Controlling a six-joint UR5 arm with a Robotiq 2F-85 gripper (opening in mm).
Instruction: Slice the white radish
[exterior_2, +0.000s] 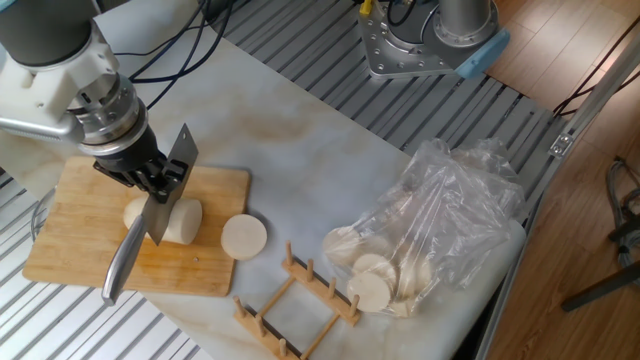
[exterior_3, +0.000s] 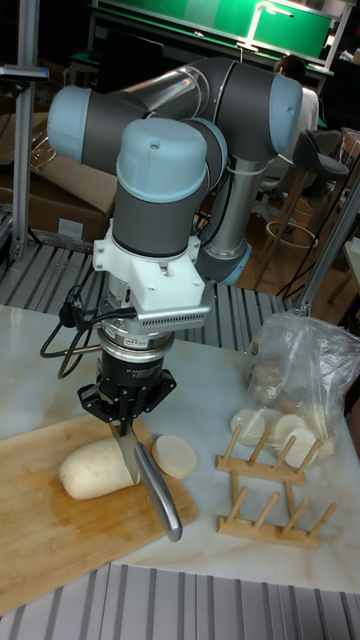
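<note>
The white radish (exterior_2: 183, 220) (exterior_3: 92, 468) lies on its side on the bamboo cutting board (exterior_2: 80, 230) (exterior_3: 50, 525). Its rounded end points left in the tall fixed view. My gripper (exterior_2: 152, 176) (exterior_3: 125, 418) is shut on a knife (exterior_2: 150, 215) (exterior_3: 150, 478). The blade stands edge-down at the radish, near its flat cut end. The silver handle sticks out toward the board's front edge. One cut round slice (exterior_2: 243, 237) (exterior_3: 175, 456) lies flat at the board's right edge, partly on the table.
A wooden dish rack (exterior_2: 300, 295) (exterior_3: 275, 490) stands just right of the board. A clear plastic bag (exterior_2: 430, 230) (exterior_3: 300, 380) with pale round slices lies further right. The robot base (exterior_2: 430, 40) sits at the table's far side.
</note>
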